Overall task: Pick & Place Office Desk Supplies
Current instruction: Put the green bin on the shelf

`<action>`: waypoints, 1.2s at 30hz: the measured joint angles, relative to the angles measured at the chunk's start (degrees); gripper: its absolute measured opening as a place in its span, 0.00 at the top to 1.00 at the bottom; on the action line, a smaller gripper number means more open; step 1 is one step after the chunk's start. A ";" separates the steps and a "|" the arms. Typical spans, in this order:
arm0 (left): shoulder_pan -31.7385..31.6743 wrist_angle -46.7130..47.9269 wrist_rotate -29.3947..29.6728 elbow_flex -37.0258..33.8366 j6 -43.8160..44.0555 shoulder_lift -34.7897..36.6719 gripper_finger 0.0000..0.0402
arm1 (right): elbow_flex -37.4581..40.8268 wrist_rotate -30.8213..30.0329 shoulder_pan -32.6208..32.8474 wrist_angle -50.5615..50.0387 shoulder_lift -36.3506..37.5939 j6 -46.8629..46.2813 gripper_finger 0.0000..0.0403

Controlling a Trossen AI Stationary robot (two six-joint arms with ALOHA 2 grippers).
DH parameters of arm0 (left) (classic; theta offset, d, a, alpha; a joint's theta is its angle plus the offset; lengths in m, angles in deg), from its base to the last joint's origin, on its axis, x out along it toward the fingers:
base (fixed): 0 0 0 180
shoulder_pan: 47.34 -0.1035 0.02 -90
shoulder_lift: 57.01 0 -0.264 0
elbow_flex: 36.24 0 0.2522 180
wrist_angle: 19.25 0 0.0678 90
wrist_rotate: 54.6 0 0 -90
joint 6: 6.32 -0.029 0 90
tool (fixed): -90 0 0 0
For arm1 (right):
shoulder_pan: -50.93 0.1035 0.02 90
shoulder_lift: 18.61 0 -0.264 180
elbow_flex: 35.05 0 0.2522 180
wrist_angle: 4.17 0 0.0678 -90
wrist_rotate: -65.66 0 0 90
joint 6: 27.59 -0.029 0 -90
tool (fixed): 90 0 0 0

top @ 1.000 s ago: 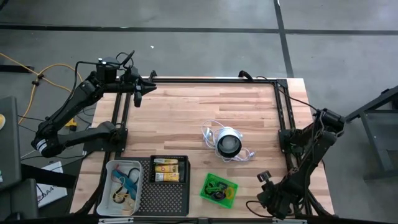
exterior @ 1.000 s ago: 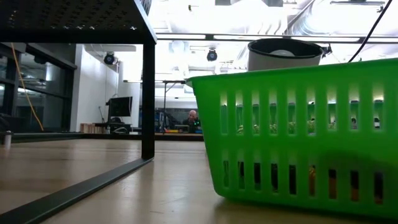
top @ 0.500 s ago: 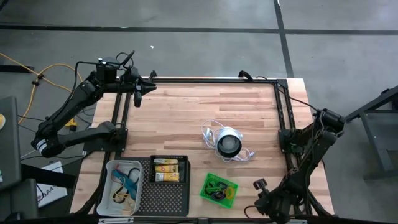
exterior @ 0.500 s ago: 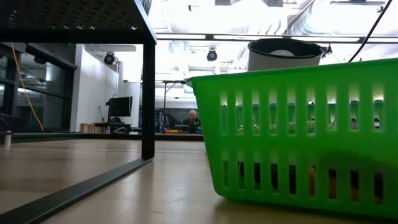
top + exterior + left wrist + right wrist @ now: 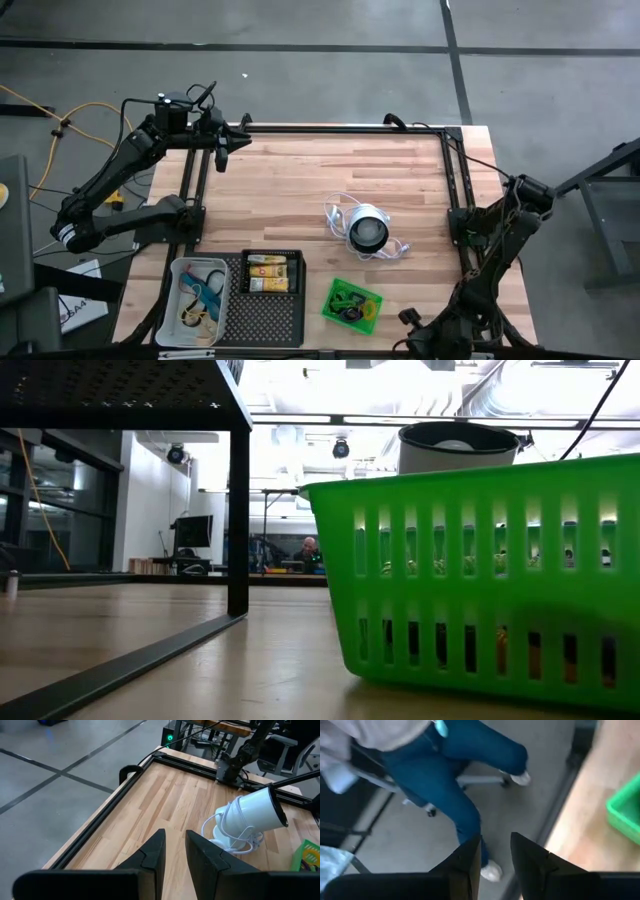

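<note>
While the left gripper [image 5: 222, 150] hangs over the table's [image 5: 300, 180] far left corner, its jaws stand a narrow gap apart with nothing between them, and its wrist camera looks along the bare wood toward the white-and-black lamp [image 5: 250, 812] lying on its side with a white cord [image 5: 231, 837] looped under it. Down at the near edge, the right gripper [image 5: 412, 322] is moving well above the table beside the green tray [image 5: 352, 304], just to its right, with a small gap between its fingers [image 5: 467, 857] and nothing held; past them its camera catches the floor, a seated person's legs in jeans [image 5: 450, 785] and one corner of that green tray. Supplies are all in the trays along the near edge: yellow-and-white packs [image 5: 272, 272] lie in the black tray [image 5: 265, 310], teal cords [image 5: 205, 293] and loops fill the clear tray [image 5: 183, 268] at its left, and dark and green loops [image 5: 347, 300] rest in the green one. From table height the green tray's slotted wall fills the right side, lamp showing above its rim.
</note>
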 joint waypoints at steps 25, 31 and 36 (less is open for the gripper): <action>0.02 -0.01 0.01 0.00 0.00 0.00 0.83 | -0.02 -8.93 0.85 7.49 -0.02 -0.59 0.77; 0.01 -0.01 0.00 -0.02 0.00 0.00 0.83 | -0.02 -28.44 -2.49 7.26 -0.02 5.82 0.77; 0.02 0.00 -0.01 0.00 0.00 0.00 0.83 | -0.02 -39.93 -6.88 7.31 -0.02 6.79 0.77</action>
